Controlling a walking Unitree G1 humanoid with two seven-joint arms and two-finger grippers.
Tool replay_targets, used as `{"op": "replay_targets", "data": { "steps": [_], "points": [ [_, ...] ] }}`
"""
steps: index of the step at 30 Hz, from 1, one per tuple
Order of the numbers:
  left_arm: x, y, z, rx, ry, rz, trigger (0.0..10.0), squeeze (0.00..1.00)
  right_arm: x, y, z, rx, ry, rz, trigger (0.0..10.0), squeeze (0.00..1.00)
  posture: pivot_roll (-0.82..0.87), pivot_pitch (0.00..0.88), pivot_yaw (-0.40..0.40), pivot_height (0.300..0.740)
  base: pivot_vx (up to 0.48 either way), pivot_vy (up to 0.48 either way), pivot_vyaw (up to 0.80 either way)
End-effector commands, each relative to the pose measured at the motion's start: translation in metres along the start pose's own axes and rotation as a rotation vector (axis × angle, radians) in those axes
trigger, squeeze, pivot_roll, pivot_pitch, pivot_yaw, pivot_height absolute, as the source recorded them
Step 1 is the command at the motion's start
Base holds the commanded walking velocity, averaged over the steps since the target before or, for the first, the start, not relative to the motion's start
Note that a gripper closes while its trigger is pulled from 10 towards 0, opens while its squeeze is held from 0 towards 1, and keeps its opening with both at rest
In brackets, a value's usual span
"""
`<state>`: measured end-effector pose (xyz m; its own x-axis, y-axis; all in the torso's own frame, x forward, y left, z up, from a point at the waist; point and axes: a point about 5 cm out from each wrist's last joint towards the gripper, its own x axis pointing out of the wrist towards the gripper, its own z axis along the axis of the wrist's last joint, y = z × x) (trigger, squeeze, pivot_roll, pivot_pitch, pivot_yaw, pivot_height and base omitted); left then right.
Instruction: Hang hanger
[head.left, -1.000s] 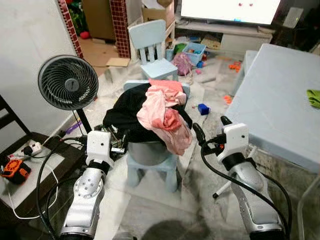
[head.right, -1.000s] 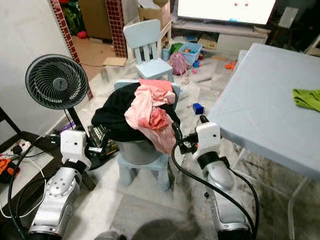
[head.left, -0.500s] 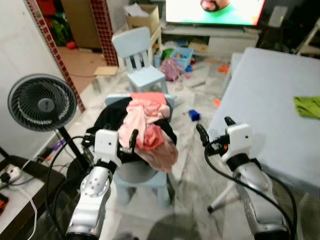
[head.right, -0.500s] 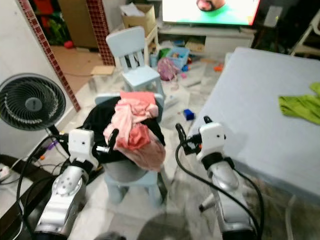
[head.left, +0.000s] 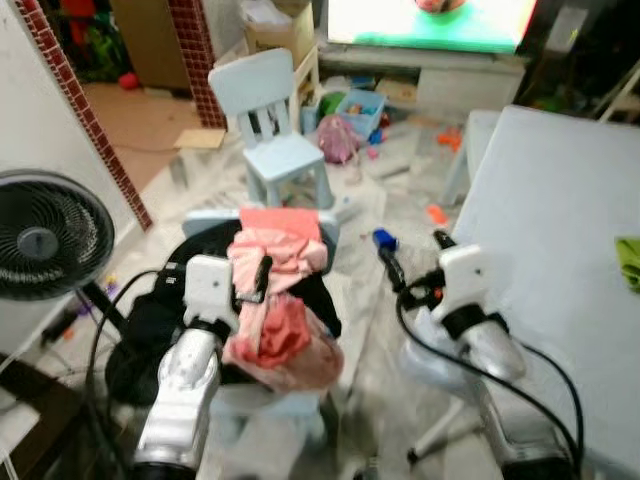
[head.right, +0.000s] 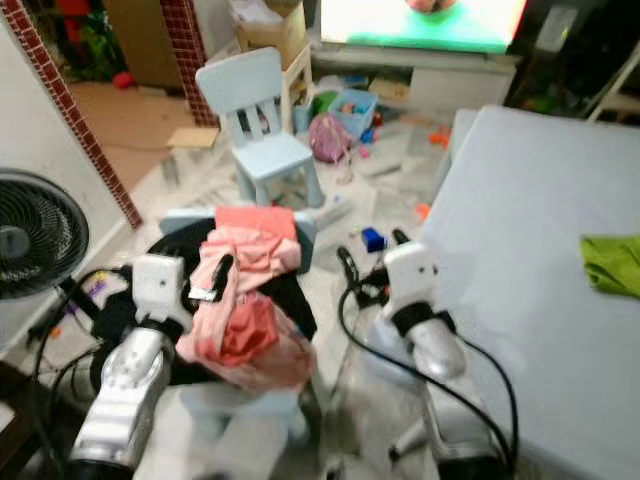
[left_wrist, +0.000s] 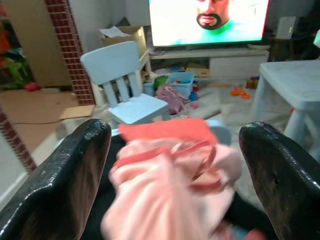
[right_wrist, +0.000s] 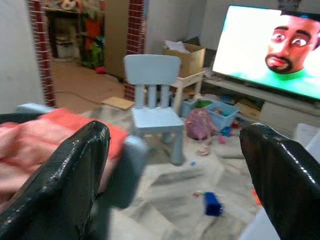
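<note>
I see my left gripper (head.left: 262, 275) raised, fingers spread apart, holding nothing, just over the pink clothes (head.left: 278, 300) piled on a small blue chair (head.left: 322, 228). My right gripper (head.left: 415, 265) is likewise parted and empty beside the grey table (head.left: 550, 210). I cannot make out a hanger.

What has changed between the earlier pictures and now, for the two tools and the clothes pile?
The left tool has reached forward to the pink cloth on the heaped laundry; it was beside the pile. The right tool stays raised, open and empty. Nothing was taken hold of. The view has shifted; the pile itself has not visibly moved.
</note>
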<state>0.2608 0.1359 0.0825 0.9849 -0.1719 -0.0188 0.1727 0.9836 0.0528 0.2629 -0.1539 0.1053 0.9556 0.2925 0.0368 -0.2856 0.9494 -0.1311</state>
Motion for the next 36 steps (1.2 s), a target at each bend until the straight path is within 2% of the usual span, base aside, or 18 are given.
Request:
{"op": "replay_targets", "data": {
  "steps": [1,15,20,23,25,29,36],
  "points": [
    [0.001,0.012,0.001,0.02,0.004,0.038,10.0,0.0,0.004,0.006,0.006,0.004,-0.031,0.019,10.0,0.0,0.01,0.0,0.005,0.74,0.0,0.0,0.0],
    [0.003,0.013,-0.005,-0.008,0.098,0.098,10.0,0.0,0.002,0.007,0.005,-0.008,-0.023,0.041,10.0,0.0,0.01,0.0,-0.011,0.74,0.0,0.0,0.0],
    [0.009,0.016,-0.013,-0.025,0.183,0.104,10.0,0.0,0.001,0.004,0.007,-0.02,-0.018,0.038,10.0,0.0,0.0,0.0,-0.017,0.74,0.0,0.0,0.0],
    [0.011,0.015,-0.016,-0.041,0.223,0.077,10.0,0.0,-0.003,0.002,0.006,-0.033,-0.004,0.044,10.0,0.0,-0.01,0.0,-0.02,0.74,0.0,0.0,0.0],
    [0.015,0.014,-0.025,-0.023,0.308,0.034,10.0,0.0,-0.005,-0.002,0.004,-0.049,0.016,0.042,10.0,0.0,-0.02,0.0,-0.018,0.74,0.0,0.0,0.0],
    [0.017,0.013,-0.03,-0.015,0.357,-0.009,10.0,0.0,-0.005,-0.003,0.005,-0.049,0.015,0.042,10.0,0.0,-0.02,0.0,-0.018,0.74,0.0,0.0,0.0],
    [0.028,0.01,-0.037,0.01,0.431,-0.073,10.0,0.0,-0.013,0.007,0.006,-0.046,0.061,0.173,10.0,0.0,-0.05,0.0,-0.006,0.74,0.0,0.0,0.0]
  ]
}}
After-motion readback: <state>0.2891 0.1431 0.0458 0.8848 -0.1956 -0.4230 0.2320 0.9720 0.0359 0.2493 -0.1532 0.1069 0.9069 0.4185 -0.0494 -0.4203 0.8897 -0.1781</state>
